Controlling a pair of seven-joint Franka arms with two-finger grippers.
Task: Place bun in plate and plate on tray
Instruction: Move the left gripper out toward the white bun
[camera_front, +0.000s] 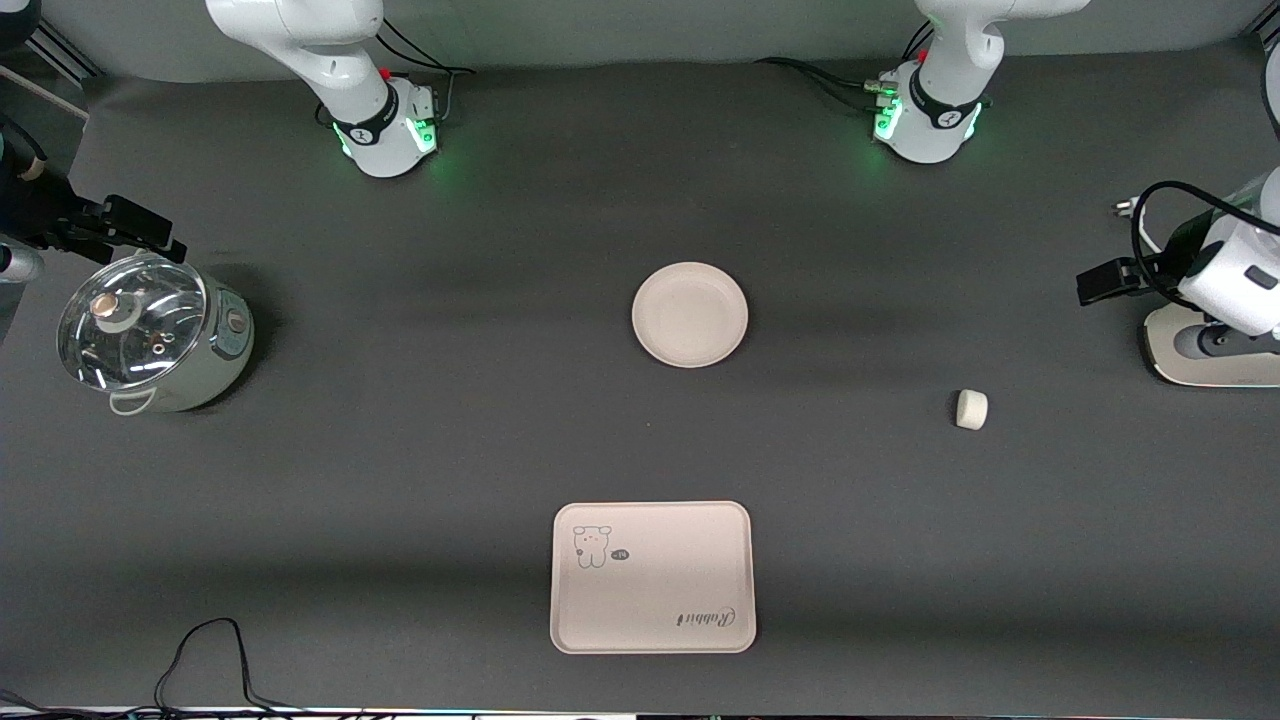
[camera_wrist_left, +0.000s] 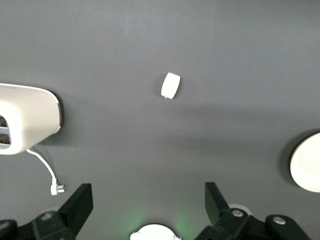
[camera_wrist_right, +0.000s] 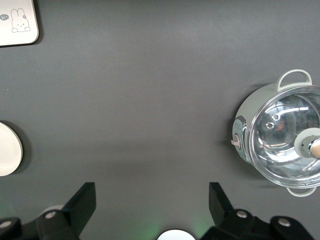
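Observation:
The small off-white bun (camera_front: 971, 409) lies on its side on the dark table toward the left arm's end, and the left wrist view shows the bun (camera_wrist_left: 170, 85) too. The round cream plate (camera_front: 690, 314) sits bare at mid-table. Nearer the front camera lies the cream tray (camera_front: 652, 577) with its rabbit drawing and "Rabbit" lettering, nothing on it. My left gripper (camera_wrist_left: 148, 200) hangs open and empty, high by the left arm's end. My right gripper (camera_wrist_right: 152, 200) is also open and empty, up beside the pot. Both are well away from the bun, plate and tray.
A glass-lidded pot (camera_front: 150, 335) stands at the right arm's end. A white appliance (camera_front: 1210, 350) with a loose plug (camera_wrist_left: 55, 189) sits at the left arm's end. A black cable (camera_front: 205, 660) lies at the table's front edge.

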